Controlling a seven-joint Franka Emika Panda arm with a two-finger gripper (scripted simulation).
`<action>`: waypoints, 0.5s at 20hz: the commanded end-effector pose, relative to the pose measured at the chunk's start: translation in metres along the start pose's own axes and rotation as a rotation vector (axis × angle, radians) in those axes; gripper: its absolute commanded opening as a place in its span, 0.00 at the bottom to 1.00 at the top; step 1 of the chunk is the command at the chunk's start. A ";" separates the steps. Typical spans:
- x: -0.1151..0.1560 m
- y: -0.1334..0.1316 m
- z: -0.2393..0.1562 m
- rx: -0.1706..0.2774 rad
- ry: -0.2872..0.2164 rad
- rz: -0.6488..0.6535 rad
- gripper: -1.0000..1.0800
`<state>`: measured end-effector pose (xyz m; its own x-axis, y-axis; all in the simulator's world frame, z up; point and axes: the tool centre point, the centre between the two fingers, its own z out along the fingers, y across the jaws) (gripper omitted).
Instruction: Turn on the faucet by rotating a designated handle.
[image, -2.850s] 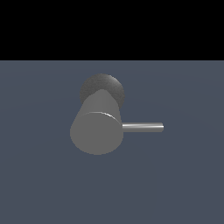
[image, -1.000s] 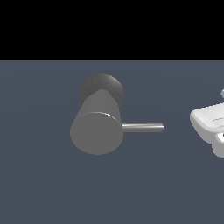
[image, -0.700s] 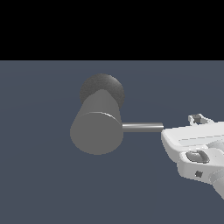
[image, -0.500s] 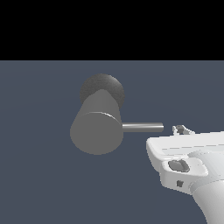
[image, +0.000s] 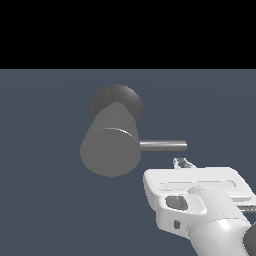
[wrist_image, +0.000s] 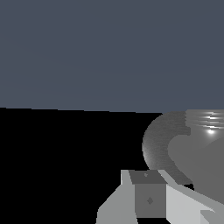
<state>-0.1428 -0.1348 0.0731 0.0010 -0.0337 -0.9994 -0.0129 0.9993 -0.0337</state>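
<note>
Exterior view: thick matte grey cylinder faucet (image: 111, 145) sits mid-frame on a dark rounded base, flat round end face toward camera. Thin shiny silver-grey rod handle (image: 163, 145) projects from its side toward 3 o'clock, long axis level.

White robot gripper (image: 183, 163) sits just below the rod's free end; from the fingertips the rod lies at about 12 o'clock, near, no contact visible. Holds nothing. Finger spread: cannot tell, the hand body hides it.

Wrist view: finger (wrist_image: 150, 197) beside the faucet's curved grey wall; handle not seen there.

Handle (image: 163, 145) off faucet (image: 111, 145) (exterior view's right), gripper (image: 183, 163) just below.
</note>
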 end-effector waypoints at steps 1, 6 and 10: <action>0.003 0.005 -0.001 -0.006 0.009 0.011 0.00; 0.002 0.005 0.000 -0.006 0.006 0.012 0.00; -0.002 0.012 0.004 -0.013 0.001 0.024 0.00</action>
<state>-0.1401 -0.1257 0.0737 -0.0022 -0.0148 -0.9999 -0.0227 0.9996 -0.0148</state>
